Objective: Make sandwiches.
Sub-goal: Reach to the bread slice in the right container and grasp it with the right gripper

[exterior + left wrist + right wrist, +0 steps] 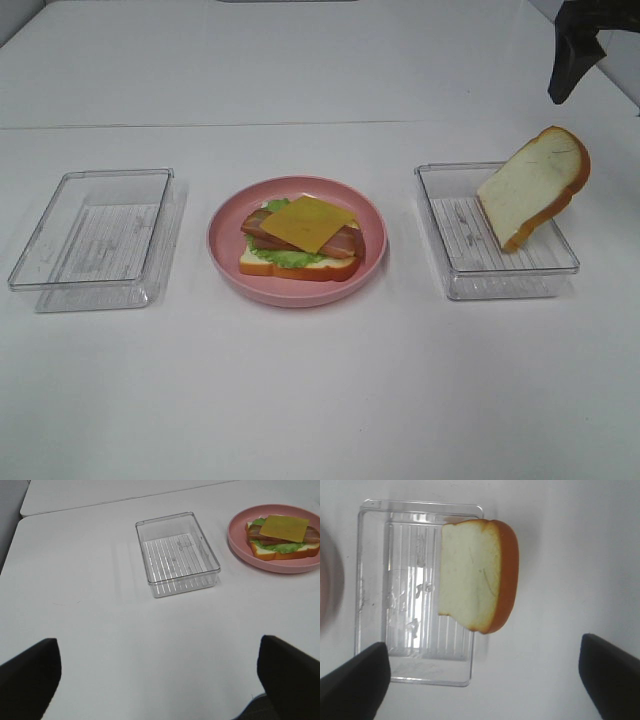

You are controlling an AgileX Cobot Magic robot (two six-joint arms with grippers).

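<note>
Sandwich [300, 240] sits open-faced on the round pink plate [225, 255] at the table's center: bottom bread slice, green lettuce, reddish-brown bacon strips, w/ the yellow cheese square [310, 222] on top, turned cornerwise. No top slice on it yet. That second bread slice [533, 187] is over on the right, standing tilted in the right clear tray [450, 270], its lower edge down inside the tray and its crusted top leaning out past the tray's far right rim. You'll see it clearly in the right wrist view [477, 575], white face up, tan crust along one side. Right gripper [485, 675]: fingers spread wide apart, nothing between them, touching nothing; it hangs above the tray and slice, well clear of both. In the exterior view only a dark bit of that arm shows at the top right corner. Left gripper [160, 675]: also wide apart, empty, both dark fingertips [30, 675] at the frame's lower corners over bare white table [320, 400]. Ahead of it lies the left clear tray [177, 555], nothing in it, w/ the plate and sandwich [282, 536] just to its right. Left tray and plate are near but apart; same for the plate and right tray.
</note>
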